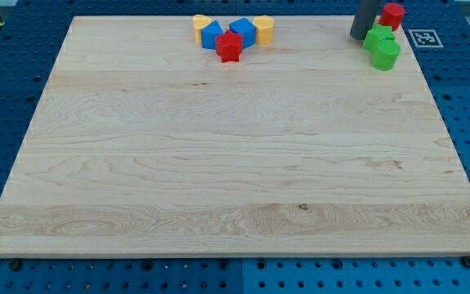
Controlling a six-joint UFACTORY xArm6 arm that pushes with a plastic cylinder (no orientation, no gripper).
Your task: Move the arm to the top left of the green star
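Note:
The green star [379, 37] sits near the board's top right corner. A second green block [387, 55] of rounded shape touches it just below. A red block [393, 14] stands just above the star at the board's top edge. My dark rod comes down from the view's top, and my tip [356, 37] rests on the board right beside the star's left side, level with its upper part.
A cluster sits at the top middle: a yellow block [201, 24], a blue block [212, 35], a red star [229, 47], another blue block [242, 30] and a yellow block [263, 28]. The wooden board [235, 163] lies on a blue pegboard; a marker tag [422, 37] lies off its top right.

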